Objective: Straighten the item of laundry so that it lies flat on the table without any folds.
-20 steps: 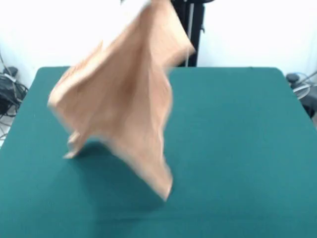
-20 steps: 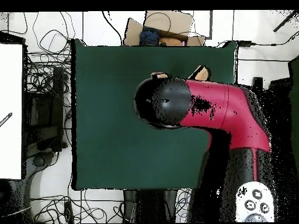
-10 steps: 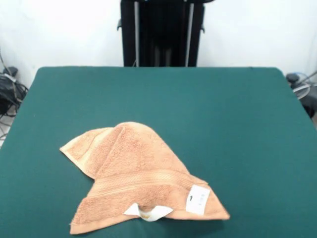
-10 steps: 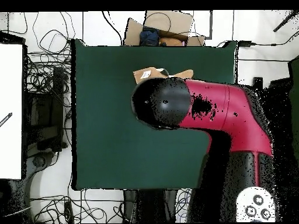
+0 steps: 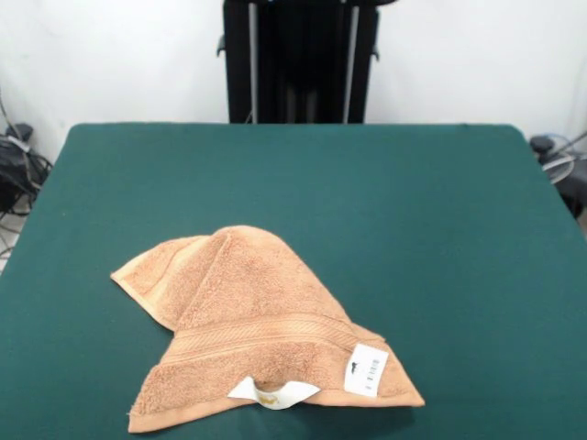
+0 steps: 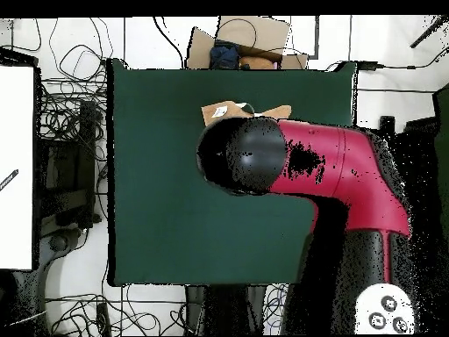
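Note:
The item of laundry (image 5: 257, 321), an orange-tan terry towel, lies crumpled on the near left part of the table (image 5: 440, 229). One part is folded over the rest in a raised peak. A woven band crosses it, and two white tags (image 5: 367, 369) show at its near edge, the lower one with yellow print. In the overhead view only two small bits of the towel (image 6: 224, 111) peek out from under the red and black arm (image 6: 333, 175), above the green table (image 6: 158, 175). The gripper itself shows in neither view.
A black pedestal (image 5: 298, 60) stands behind the table's far edge. Cables (image 5: 14, 165) lie off the table's left side. Overhead, a cardboard box (image 6: 250, 39) sits beyond the table's top edge and a white panel (image 6: 16, 167) stands at the left among cables.
A second ago the towel hung blurred in the air above the table. It has dropped onto the felt and lies still in a folded heap.

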You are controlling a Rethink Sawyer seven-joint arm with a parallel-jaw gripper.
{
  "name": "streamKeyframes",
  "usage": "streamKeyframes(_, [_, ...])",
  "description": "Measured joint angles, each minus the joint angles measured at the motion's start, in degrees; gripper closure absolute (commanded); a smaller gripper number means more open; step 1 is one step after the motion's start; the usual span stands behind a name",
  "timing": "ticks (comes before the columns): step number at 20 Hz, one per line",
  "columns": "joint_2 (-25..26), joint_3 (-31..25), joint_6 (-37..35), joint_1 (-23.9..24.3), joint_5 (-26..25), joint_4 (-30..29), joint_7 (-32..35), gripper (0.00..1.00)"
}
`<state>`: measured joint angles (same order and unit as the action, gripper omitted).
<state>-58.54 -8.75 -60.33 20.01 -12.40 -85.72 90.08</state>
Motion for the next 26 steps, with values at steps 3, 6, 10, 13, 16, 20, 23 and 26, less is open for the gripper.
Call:
streamKeyframes(3, [0.0, 0.0, 0.0, 0.1, 0.0, 0.0, 0.0, 0.00])
streamKeyframes(6, [0.0, 0.0, 0.0, 0.2, 0.0, 0.0, 0.0, 0.00])
streamKeyframes(10, [0.4, -0.1, 1.3, 0.6, -0.1, 0.0, 0.0, 0.00])
streamKeyframes(13, [1.5, -0.1, 4.4, 0.9, -0.2, 0.0, 0.0, 0.00])
streamKeyframes(16, [3.3, -0.1, 8.8, 1.0, -0.3, 0.0, 0.0, 0.00])
streamKeyframes(20, [6.8, -0.1, 15.5, 1.0, -0.4, 0.0, 0.0, 0.00])
streamKeyframes(23, [8.9, -0.1, 17.7, 0.8, -0.5, 0.0, 0.0, 0.00])
streamKeyframes(26, [11.0, -0.1, 18.9, 0.6, -0.5, 0.0, 0.0, 0.00])
